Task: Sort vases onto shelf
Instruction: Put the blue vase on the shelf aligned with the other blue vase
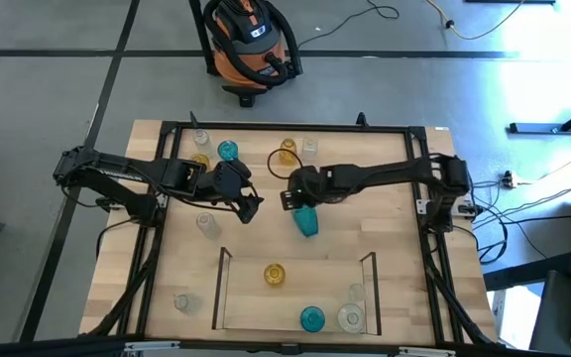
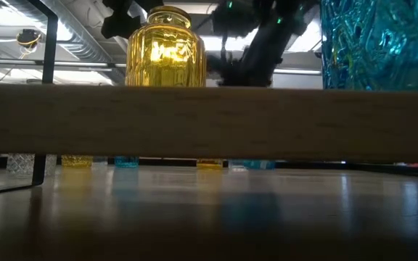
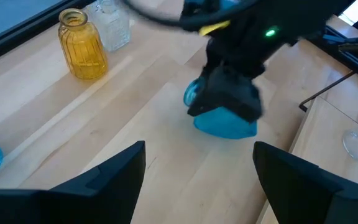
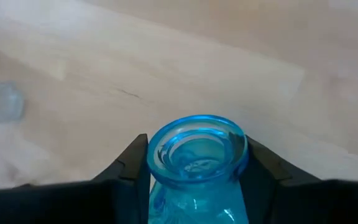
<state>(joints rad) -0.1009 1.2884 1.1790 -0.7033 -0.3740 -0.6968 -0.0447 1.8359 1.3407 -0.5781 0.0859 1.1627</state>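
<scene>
Teal vase (image 4: pixel 196 163) clamped in right pincer (image 4: pixel 194 171) mid-table; left pincer (image 3: pixel 197 165) apart nearby, facing it; shelf (image 1: pixel 222 288) beyond.

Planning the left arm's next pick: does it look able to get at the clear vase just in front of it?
Probably yes. The left gripper is open and holds nothing, and bare wood lies between it and the clear vase. The right gripper, shut on the teal vase, is off to the other side.

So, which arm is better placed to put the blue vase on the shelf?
The right. Its gripper is already closed around the teal vase, just short of the shelf. The left gripper is open and empty.
</scene>
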